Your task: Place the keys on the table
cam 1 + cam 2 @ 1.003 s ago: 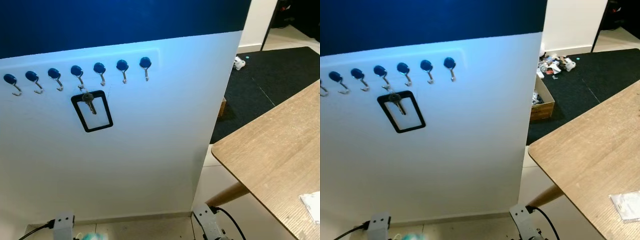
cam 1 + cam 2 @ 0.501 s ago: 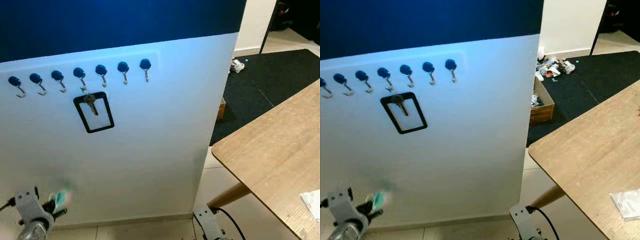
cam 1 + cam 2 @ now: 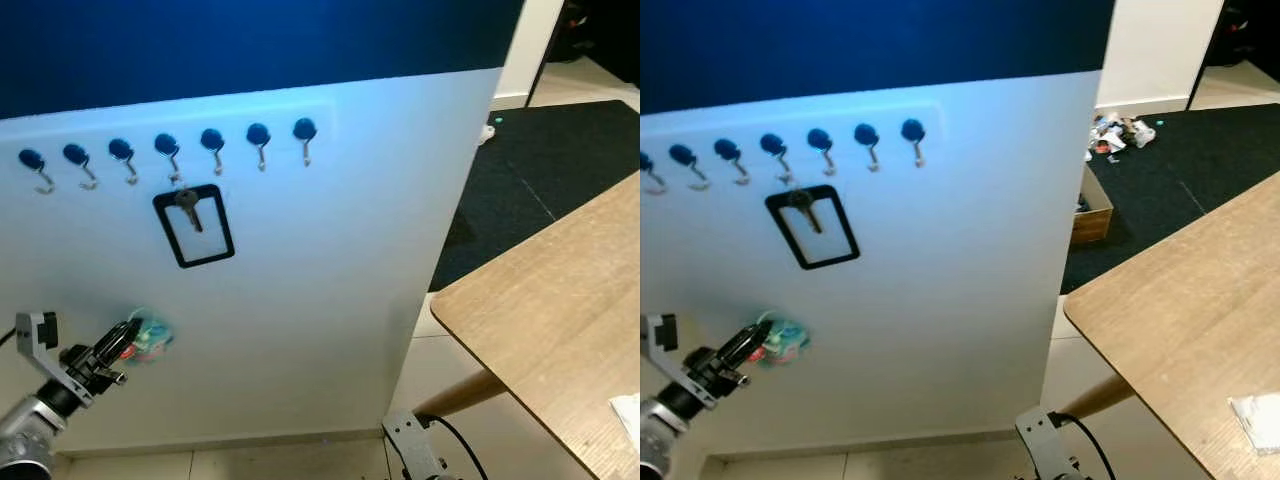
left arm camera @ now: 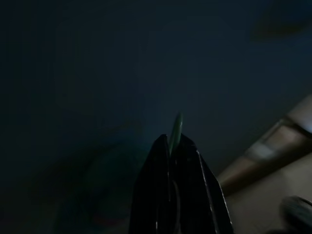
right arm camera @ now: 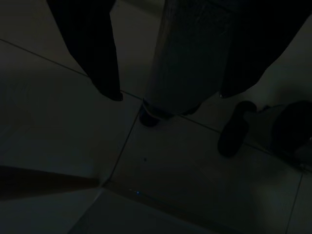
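A silver key (image 3: 186,205) on a black rectangular loop (image 3: 195,228) hangs from the fourth blue hook (image 3: 166,146) on the white wall panel. My left gripper (image 3: 128,335) is raised at the lower left, below and left of the key and well apart from it. Its fingers are shut with a small teal thing (image 3: 152,335) at their tips; the left wrist view shows that teal thing as a green sliver (image 4: 176,127) between the shut fingers (image 4: 161,161). The wooden table (image 3: 560,320) stands to the right. My right gripper (image 5: 168,95) hangs open over the floor tiles.
A row of blue hooks (image 3: 258,135) runs across the panel. A white sheet of paper (image 3: 1260,420) lies on the table's near right. Behind the panel's right edge are a dark carpet (image 3: 540,160) and a cardboard box (image 3: 1095,205) with clutter.
My left arm has risen from the bottom edge to the lower left of the wall, carrying the teal thing at its tips. The camera has shifted slightly; the key still hangs.
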Controlling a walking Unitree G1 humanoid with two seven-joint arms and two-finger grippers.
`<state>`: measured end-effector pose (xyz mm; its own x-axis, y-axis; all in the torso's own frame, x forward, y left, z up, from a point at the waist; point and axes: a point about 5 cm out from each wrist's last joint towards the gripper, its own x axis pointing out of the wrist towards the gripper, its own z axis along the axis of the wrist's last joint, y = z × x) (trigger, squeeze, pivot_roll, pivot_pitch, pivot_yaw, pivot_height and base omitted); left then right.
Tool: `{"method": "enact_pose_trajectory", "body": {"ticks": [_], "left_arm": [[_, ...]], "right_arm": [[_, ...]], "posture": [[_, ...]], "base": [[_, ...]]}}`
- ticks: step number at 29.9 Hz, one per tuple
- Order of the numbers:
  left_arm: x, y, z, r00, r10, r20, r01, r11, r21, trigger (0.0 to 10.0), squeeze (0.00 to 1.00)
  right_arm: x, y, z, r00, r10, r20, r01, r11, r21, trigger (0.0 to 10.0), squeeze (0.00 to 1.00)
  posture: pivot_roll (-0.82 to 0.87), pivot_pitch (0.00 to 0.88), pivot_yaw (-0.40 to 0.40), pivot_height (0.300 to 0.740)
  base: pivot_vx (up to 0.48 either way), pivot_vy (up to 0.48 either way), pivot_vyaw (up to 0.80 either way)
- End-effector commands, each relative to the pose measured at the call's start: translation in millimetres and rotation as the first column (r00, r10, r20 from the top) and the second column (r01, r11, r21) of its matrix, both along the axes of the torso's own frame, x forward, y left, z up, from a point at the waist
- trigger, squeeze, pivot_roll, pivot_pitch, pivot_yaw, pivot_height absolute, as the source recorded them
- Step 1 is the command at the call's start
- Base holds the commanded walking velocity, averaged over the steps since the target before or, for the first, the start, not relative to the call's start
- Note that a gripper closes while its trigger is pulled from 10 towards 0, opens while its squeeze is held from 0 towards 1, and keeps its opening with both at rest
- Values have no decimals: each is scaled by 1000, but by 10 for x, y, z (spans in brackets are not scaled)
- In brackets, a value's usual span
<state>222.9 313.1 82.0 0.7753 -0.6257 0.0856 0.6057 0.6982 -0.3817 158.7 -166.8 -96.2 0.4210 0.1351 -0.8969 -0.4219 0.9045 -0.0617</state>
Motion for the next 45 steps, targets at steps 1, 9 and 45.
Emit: {"method": "enact_pose_trajectory", "body": {"ticks": [1, 9, 45], "left_arm": [[-15, 25, 144, 997, -68, 36, 68, 998, 6, 10000, 0], [-81, -138, 759, 908, -284, 308, 294, 956, 11, 10000, 0], [0, 454, 1226, 868, 186, 461, -50, 956, -291, 10000, 0]], "right_arm": [[-500, -39, -173, 981, 18, -195, -23, 999, -24, 10000, 0], [-501, -43, -173, 980, 23, -199, -28, 999, -25, 10000, 0], [-517, -20, -180, 979, 23, -202, -29, 999, -23, 10000, 0]], "posture": [[-70, 85, 80, 740], [-68, 87, 77, 740], [-66, 100, 87, 740]], "base": [[0, 0, 0], [0, 0, 0], [0, 0, 0]]}}
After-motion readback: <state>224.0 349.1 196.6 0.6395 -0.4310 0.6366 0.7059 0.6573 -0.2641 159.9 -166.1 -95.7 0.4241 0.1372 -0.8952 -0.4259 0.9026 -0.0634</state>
